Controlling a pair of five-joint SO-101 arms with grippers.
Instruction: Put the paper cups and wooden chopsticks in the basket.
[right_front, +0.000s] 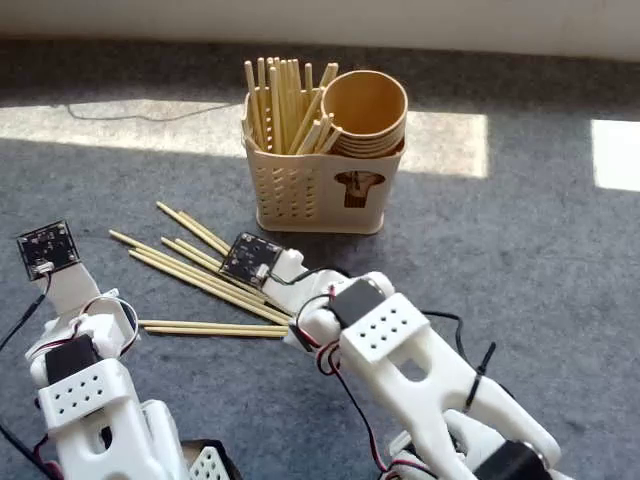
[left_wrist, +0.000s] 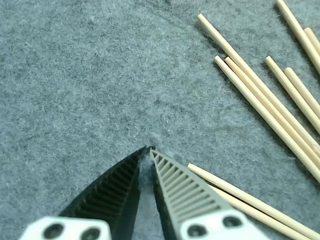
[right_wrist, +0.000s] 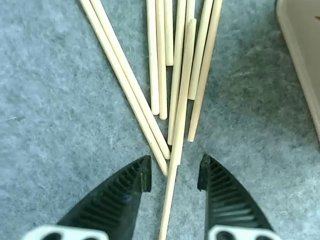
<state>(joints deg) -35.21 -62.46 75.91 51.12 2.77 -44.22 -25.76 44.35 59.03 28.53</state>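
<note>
A cream basket (right_front: 318, 190) stands at the back of the grey carpet, with stacked paper cups (right_front: 365, 108) and upright wooden chopsticks (right_front: 283, 100) inside it. Several loose chopsticks (right_front: 200, 268) lie fanned out in front of it. My right gripper (right_wrist: 174, 167) is open just above their ends, and one chopstick (right_wrist: 172, 192) runs between its fingers. The basket's corner (right_wrist: 300, 50) shows off to one side there. My left gripper (left_wrist: 150, 150) is shut with nothing in it, tips close to the carpet, beside two chopsticks (left_wrist: 240, 200) and more of them (left_wrist: 260, 95) farther off.
The right arm (right_front: 400, 350) reaches over the loose pile from the front right, and the left arm (right_front: 80, 370) stands at the front left. Bare carpet (right_front: 520, 260) stretches to the right of the basket. A thin cable (right_front: 130, 112) lies at the back left.
</note>
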